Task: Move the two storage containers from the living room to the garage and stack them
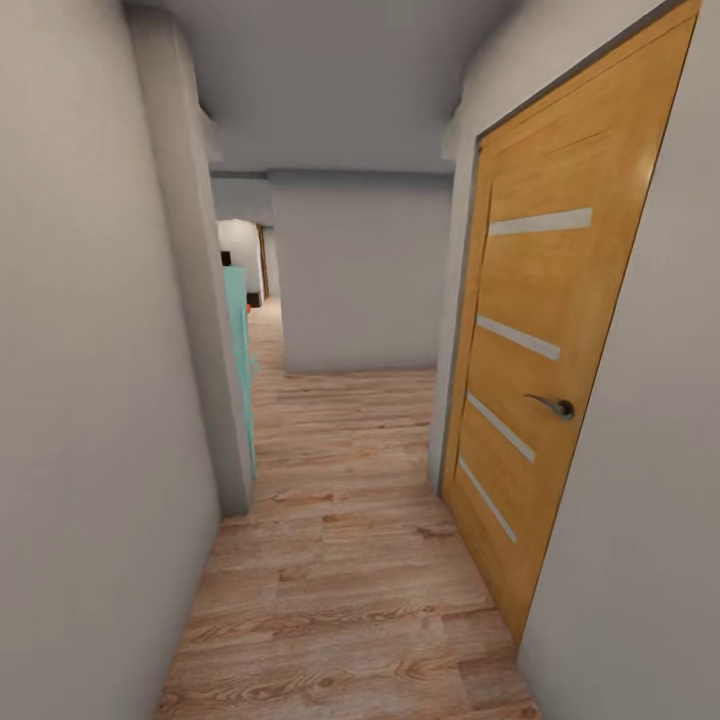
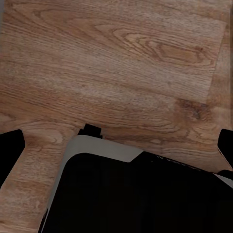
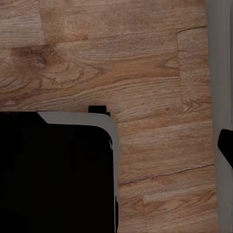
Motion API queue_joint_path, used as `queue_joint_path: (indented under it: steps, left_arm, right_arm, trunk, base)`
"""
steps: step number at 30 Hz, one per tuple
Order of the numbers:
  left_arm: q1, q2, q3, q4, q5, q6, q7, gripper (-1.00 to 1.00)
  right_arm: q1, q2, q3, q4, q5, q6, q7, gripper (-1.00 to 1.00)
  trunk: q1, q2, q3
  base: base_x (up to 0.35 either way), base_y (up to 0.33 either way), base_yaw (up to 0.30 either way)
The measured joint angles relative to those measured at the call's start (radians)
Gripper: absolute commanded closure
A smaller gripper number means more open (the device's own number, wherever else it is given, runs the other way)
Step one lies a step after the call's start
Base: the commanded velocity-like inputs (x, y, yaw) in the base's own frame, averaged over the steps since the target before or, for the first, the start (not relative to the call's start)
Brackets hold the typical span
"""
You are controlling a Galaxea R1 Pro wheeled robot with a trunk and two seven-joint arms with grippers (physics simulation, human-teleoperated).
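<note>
The robot rolls along a narrow hallway, wood-plank floor (image 1: 340,560) underfoot, honey-brown door (image 1: 545,370) close on the right, grey wall corner (image 1: 215,400) jutting on the left. No containers in sight. Whether either gripper is clenched, I cannot tell. Risk: drifting sideways clips that corner.

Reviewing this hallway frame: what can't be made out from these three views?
- Head view: the far room past the teal panel is too small to read; the wall corner hides most of it.
- Head view: the closed wooden door hides what lies behind it.
- Wrist views: the fingers are cut off by the frame edges, so grip state is unclear.
</note>
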Motion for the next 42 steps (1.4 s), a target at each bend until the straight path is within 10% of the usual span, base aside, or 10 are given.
queue_joint_path:
  steps: [42]
  left_arm:
    - [0.0,-0.001,0.0,-0.002,-0.001,0.001,-0.001,-1.0]
  right_arm:
    - [0.0,-0.01,-0.003,0.001,-0.001,-0.002,0.001,-1.0]
  trunk:
    - [0.0,0.0,0.0]
  base:
    - [0.322,-0.012,0.075]
